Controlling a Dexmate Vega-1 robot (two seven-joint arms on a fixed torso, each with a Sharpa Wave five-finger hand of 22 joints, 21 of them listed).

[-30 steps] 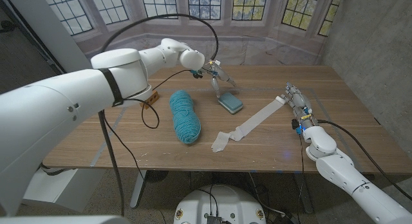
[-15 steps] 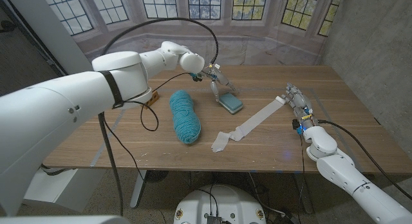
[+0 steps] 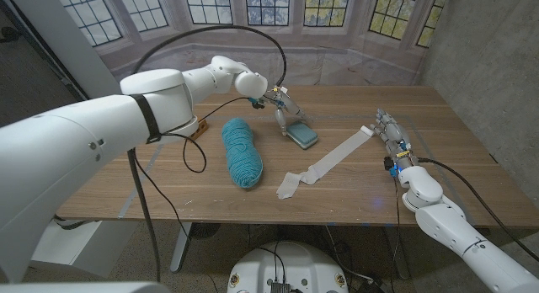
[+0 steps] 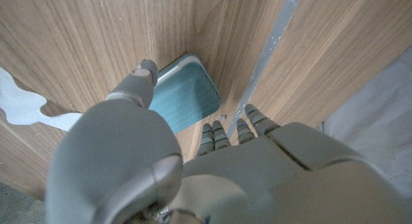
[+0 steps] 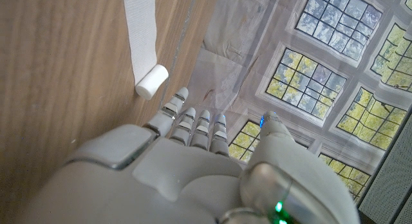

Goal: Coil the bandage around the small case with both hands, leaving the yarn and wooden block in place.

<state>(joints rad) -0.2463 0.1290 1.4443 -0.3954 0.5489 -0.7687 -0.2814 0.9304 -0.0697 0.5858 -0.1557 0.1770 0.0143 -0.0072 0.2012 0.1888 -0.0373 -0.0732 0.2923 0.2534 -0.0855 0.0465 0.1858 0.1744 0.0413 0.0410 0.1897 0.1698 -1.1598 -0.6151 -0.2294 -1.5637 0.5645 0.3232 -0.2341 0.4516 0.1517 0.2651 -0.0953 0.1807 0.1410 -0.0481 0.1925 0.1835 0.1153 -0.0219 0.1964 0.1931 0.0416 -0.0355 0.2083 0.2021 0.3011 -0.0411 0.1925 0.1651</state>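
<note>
Overhead: left hand (image 3: 282, 103) poised over small case (image 3: 301, 135), fingers apart, contact unclear. Bandage (image 3: 324, 166) unrolled across table (image 3: 168, 183), roll end just beside right hand (image 3: 389, 129). Yarn (image 3: 242, 151) left of case.

Left wrist: fingers (image 4: 212, 135) spread above case (image 4: 187, 92).

Right wrist: fingers (image 5: 193, 124) together, empty, near bandage roll (image 5: 152, 82).

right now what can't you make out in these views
- Wooden block, head view: mostly behind the left arm; only a corner shows.
- Left hand and case, head view: too small to tell if the fingers touch it; left wrist view: thumb overlaps the case's edge, contact unclear.
- Bandage, right wrist view: cut off by the picture's edge.
</note>
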